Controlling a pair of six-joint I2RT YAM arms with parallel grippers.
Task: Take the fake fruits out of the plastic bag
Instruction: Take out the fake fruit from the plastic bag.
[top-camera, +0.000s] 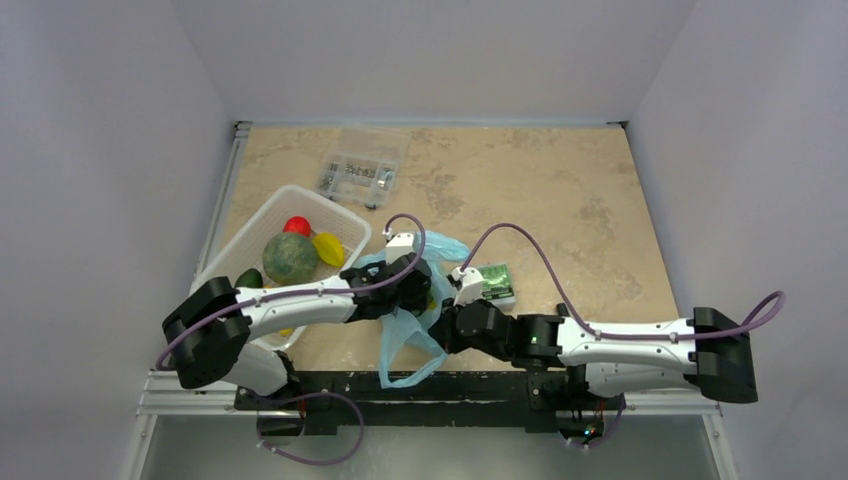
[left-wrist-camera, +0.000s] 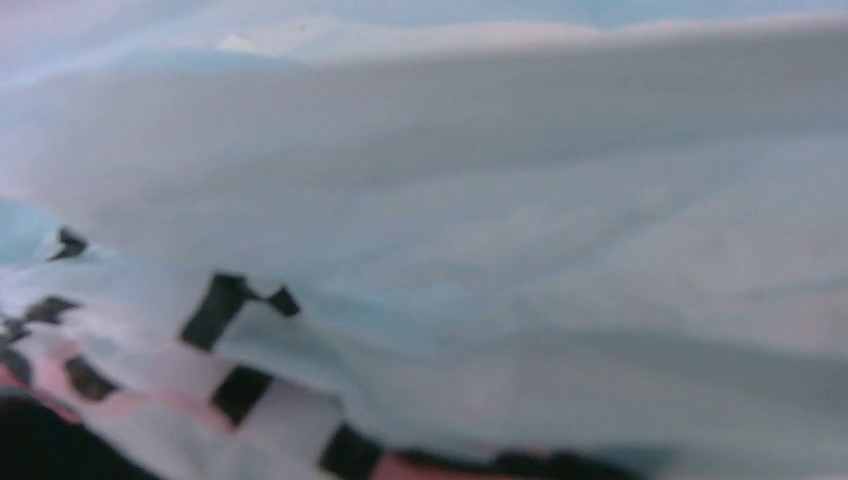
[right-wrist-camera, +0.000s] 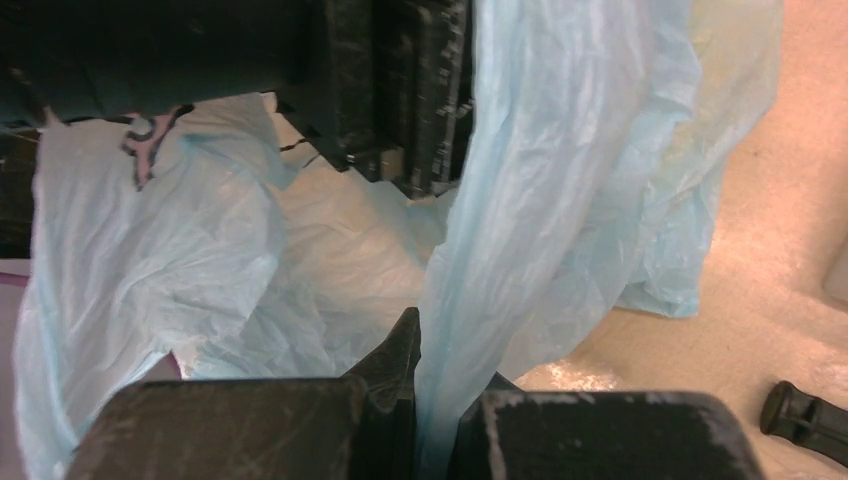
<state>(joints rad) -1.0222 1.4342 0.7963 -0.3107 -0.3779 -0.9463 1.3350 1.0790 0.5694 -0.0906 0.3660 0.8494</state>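
The light-blue plastic bag (top-camera: 432, 300) lies crumpled between my two grippers near the front of the table, with one loop handle (top-camera: 402, 362) hanging over the edge. My right gripper (top-camera: 447, 322) is shut on a fold of the bag (right-wrist-camera: 540, 180), and the film runs down between its fingertips (right-wrist-camera: 440, 365). My left gripper (top-camera: 405, 285) is buried in the bag and shows as a black block in the right wrist view (right-wrist-camera: 400, 90). The left wrist view is filled by blurred bag film (left-wrist-camera: 500, 200) with dark print, so its fingers are hidden. Red (top-camera: 297, 226), yellow (top-camera: 327, 248) and green (top-camera: 290, 258) fake fruits lie in the basket.
The white mesh basket (top-camera: 345, 218) stands at the left, beside my left arm. A clear compartment box (top-camera: 362, 165) sits at the back. A small green packet (top-camera: 495, 283) lies just right of the bag. A dark object (right-wrist-camera: 800, 420) lies on the table at the right.
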